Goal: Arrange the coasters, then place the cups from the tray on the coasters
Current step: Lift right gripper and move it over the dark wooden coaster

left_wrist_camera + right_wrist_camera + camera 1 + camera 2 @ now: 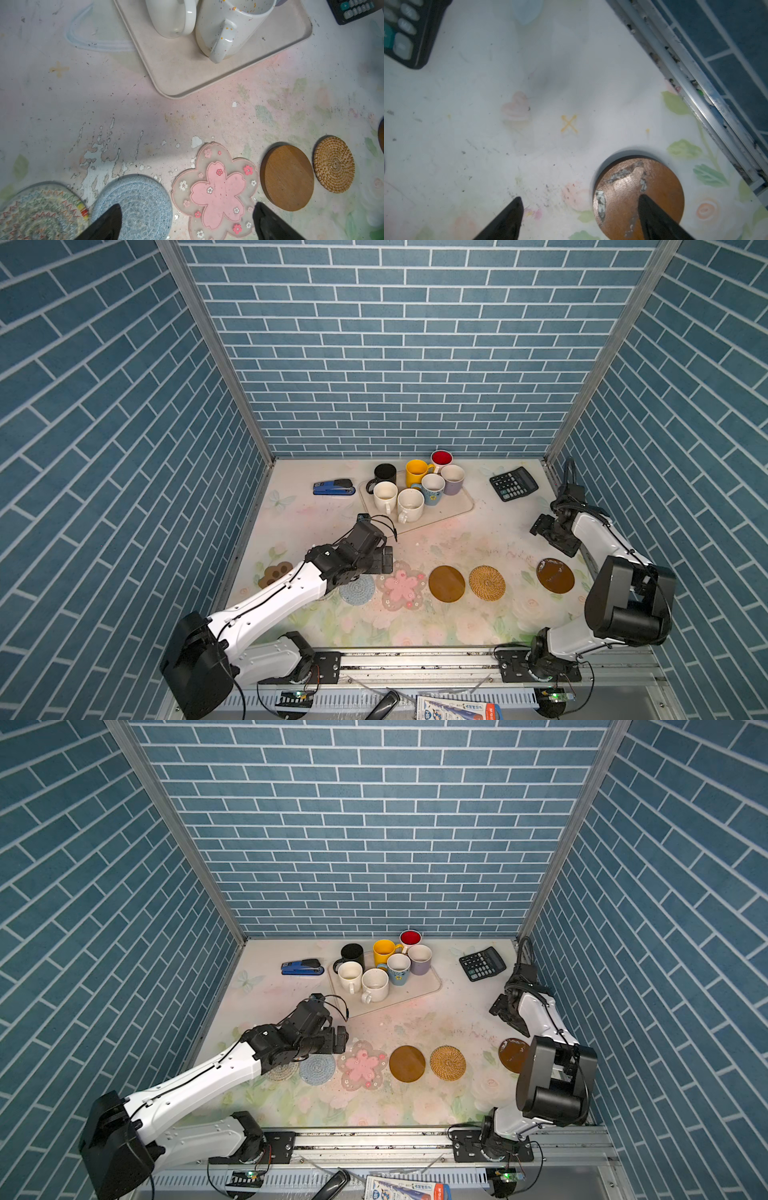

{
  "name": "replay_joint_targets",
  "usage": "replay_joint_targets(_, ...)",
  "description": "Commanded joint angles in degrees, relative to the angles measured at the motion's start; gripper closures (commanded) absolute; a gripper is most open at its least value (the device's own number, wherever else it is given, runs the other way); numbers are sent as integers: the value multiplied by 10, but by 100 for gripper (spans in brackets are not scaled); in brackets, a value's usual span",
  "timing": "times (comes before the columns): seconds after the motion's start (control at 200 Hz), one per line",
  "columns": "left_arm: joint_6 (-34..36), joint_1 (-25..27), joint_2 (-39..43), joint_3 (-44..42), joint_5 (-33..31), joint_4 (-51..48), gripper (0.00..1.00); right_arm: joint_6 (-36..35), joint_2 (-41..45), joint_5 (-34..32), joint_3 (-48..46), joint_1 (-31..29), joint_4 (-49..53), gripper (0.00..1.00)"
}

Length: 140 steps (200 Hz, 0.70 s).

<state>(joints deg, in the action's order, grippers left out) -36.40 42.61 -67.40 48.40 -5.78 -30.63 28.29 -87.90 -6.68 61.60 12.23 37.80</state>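
Coasters (407,1063) in a row along near side of table (457,543): blue-grey round (357,590), pink flower (402,589), brown disc (446,583), rattan round (487,583), then, apart to the right, scuffed brown disc (555,576). Cups (410,504) bunched upright on tray (455,510) behind. Left gripper (187,207) spread wide, empty, above blue-grey round and pink flower. Right gripper (579,198) parted, empty, one finger over scuffed brown disc.

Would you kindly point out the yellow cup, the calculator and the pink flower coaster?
yellow cup (415,480), in a top view, on its wall.
calculator (513,484), in a top view, on its keypad.
pink flower coaster (216,192), left wrist view, on its centre.
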Motion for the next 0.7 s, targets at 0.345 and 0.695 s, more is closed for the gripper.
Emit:
replay_joint_targets(0.345,9,56,-89,59,-22,17,1,26,-4,28,-82,119,-60,16)
replay_joint_targets(0.695,5,80,-130,86,-30,16,1,39,-15,47,-113,133,-92,18)
